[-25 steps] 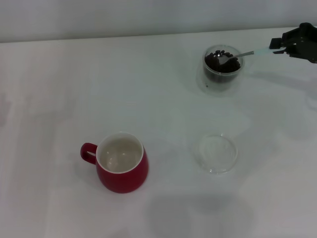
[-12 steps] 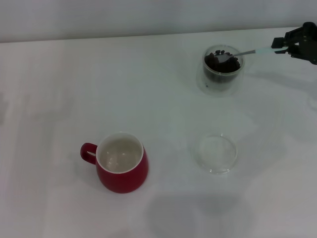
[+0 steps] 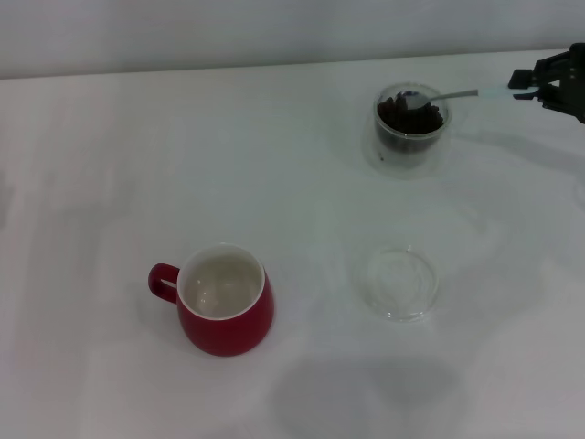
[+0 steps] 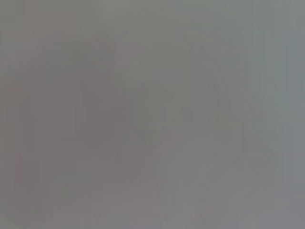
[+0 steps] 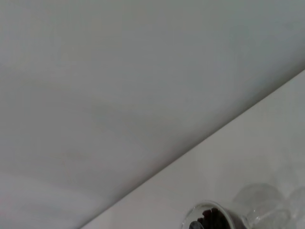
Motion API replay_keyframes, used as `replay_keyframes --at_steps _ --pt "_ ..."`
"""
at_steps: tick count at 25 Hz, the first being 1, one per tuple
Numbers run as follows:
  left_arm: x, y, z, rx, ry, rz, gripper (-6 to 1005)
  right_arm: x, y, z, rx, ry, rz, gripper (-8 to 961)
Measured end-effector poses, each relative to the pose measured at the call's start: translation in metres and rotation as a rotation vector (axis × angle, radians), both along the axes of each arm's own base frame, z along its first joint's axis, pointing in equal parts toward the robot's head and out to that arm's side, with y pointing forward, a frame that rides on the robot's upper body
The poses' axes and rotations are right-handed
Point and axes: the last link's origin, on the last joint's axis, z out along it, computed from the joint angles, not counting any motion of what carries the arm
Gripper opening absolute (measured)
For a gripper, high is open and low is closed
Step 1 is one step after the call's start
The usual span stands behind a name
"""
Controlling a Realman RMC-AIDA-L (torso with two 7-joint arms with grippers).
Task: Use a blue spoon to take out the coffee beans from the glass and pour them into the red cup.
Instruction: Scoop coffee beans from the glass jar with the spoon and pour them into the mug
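The glass (image 3: pixel 410 128) stands at the far right of the table with a heap of coffee beans (image 3: pixel 409 114) inside. The blue spoon (image 3: pixel 457 94) lies nearly level above it. Its metal bowl is over the beans at the rim, and its pale handle runs right into my right gripper (image 3: pixel 523 89), which is shut on it. Whether beans lie in the spoon's bowl I cannot tell. The red cup (image 3: pixel 225 311) stands upright at the near left, its cream inside bare. The right wrist view catches the glass rim (image 5: pixel 206 214) and the dark beans (image 5: pixel 209 223). My left gripper is out of view.
A flat clear saucer (image 3: pixel 402 283) lies on the white table (image 3: pixel 292 183) between the glass and the near edge. A pale wall (image 5: pixel 119 86) rises behind the table. The left wrist view is plain grey.
The spoon's bowl has risen out of the bean heap to the glass rim. My right gripper has drifted slightly right with the handle.
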Motion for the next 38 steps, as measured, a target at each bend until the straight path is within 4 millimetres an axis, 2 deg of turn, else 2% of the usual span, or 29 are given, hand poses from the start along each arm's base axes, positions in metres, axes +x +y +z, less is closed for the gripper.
replay_keyframes --at_steps 12,21,27,38 --pt "0.000 0.001 0.002 0.002 0.009 -0.001 893 0.007 -0.010 0.006 0.040 0.039 -0.002 147" --pt "0.000 0.003 0.003 0.010 0.005 0.000 892 0.000 -0.007 0.003 0.036 0.028 0.050 147" --pt "0.000 0.003 0.003 0.011 0.005 0.002 892 -0.004 -0.016 0.006 0.018 0.084 0.082 147" --pt "0.001 0.002 0.000 0.008 -0.004 0.006 892 -0.022 -0.032 -0.018 -0.067 0.160 0.196 146"
